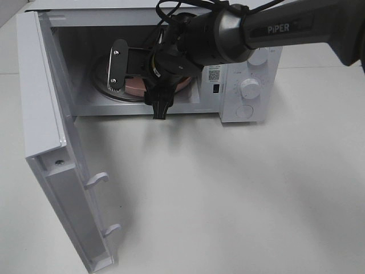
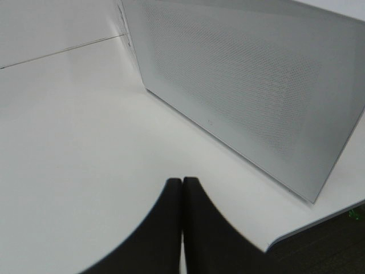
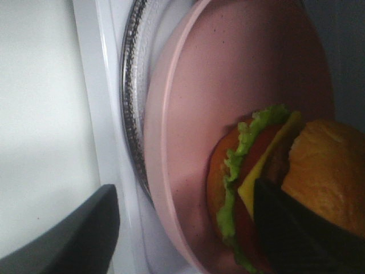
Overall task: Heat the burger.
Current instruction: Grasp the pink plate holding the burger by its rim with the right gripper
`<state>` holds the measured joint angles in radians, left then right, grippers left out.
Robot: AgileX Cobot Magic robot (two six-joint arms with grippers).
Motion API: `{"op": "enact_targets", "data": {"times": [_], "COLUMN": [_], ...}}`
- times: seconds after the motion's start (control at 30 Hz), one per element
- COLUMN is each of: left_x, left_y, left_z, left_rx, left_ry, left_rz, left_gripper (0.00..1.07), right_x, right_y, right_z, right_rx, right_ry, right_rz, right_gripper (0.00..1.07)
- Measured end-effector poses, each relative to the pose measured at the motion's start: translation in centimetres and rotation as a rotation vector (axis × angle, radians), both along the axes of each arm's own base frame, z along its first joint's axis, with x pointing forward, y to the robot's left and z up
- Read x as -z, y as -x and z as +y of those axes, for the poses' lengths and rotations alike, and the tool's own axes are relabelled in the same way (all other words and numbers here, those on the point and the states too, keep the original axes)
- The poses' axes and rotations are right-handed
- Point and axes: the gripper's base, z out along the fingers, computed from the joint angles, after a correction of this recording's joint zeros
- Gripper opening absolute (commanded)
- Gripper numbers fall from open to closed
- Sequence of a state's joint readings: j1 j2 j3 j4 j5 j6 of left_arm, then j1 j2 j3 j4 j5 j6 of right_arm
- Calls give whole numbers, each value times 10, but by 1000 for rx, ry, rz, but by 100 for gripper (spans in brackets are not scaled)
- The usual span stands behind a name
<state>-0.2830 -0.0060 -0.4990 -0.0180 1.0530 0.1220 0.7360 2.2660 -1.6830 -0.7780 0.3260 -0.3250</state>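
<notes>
The burger (image 3: 268,165) lies on a pink plate (image 3: 228,74) on the microwave's glass turntable (image 3: 132,85). Its brown bun, lettuce, cheese and tomato show in the right wrist view. My right gripper (image 3: 183,188) is inside the oven and open wide. One dark finger (image 3: 296,234) is in front of the burger, the other is outside the plate's rim. In the exterior view the right gripper (image 1: 138,91) covers the burger, and only part of the plate (image 1: 136,85) shows. My left gripper (image 2: 182,188) is shut on nothing, well above the table.
The white microwave (image 1: 245,85) stands at the back with its door (image 1: 40,114) swung wide open to the left. Its knobs are on the right. In the left wrist view a white perforated microwave panel (image 2: 239,80) rises close by.
</notes>
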Motion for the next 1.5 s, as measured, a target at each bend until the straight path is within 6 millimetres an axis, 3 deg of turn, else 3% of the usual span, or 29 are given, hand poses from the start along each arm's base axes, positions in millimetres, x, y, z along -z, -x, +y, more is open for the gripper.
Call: {"op": "enact_targets", "data": {"times": [0.43,0.7,1.5], "left_x": [0,0,0], "left_y": [0,0,0], "left_z": [0,0,0], "left_rx": [0,0,0], "left_ry": [0,0,0], "left_rz": [0,0,0], "left_gripper": [0,0,0], "right_x": [10,9,9], "right_y": [-11,-11,-10], "right_z": [5,9,14], "right_rx": [12,-1,17], "right_ry": [-48,-96,-190], "right_rz": [-1,-8,19], "right_gripper": [64,55,54]}}
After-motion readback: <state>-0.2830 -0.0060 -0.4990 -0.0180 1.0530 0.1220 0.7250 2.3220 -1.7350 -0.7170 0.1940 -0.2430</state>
